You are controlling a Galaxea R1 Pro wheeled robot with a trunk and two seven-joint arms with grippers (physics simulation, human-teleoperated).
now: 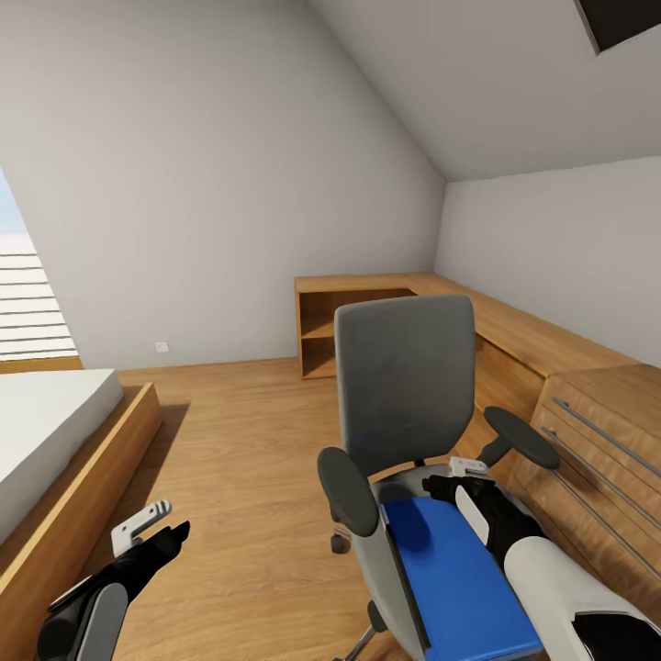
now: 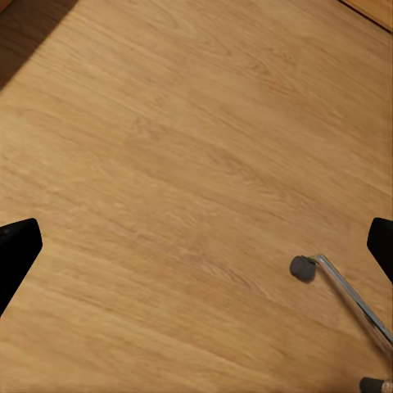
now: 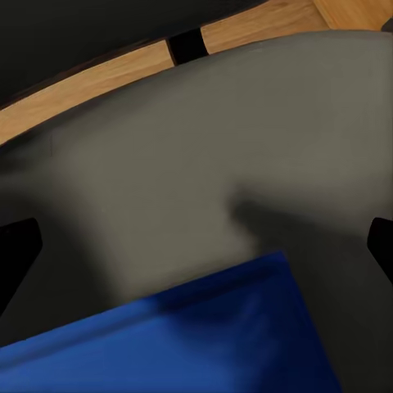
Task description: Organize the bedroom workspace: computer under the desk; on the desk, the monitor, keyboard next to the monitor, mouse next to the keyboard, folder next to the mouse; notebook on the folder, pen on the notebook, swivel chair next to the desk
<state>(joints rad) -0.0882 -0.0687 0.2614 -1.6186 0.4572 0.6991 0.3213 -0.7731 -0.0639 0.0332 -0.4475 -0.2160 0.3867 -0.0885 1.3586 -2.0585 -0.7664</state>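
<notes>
- Swivel chair (image 1: 404, 386): grey back and seat, black armrests, standing on the wood floor (image 1: 239, 441) beside low wooden cabinets (image 1: 551, 367).
- Folder (image 1: 450, 569): bright blue, lying flat on the chair seat.
- Right gripper (image 1: 459, 477): above the seat at the folder's far edge, jaws spread wide, holding nothing.
- Left gripper (image 1: 151, 532): over bare floor, well apart from the chair, jaws wide, holding nothing.
- Bed (image 1: 55, 431): on the far side of the left gripper from the chair.

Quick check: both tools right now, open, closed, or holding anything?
Left tool: open, empty, above the floor.
Right tool: open, empty, over the folder on the chair.
</notes>
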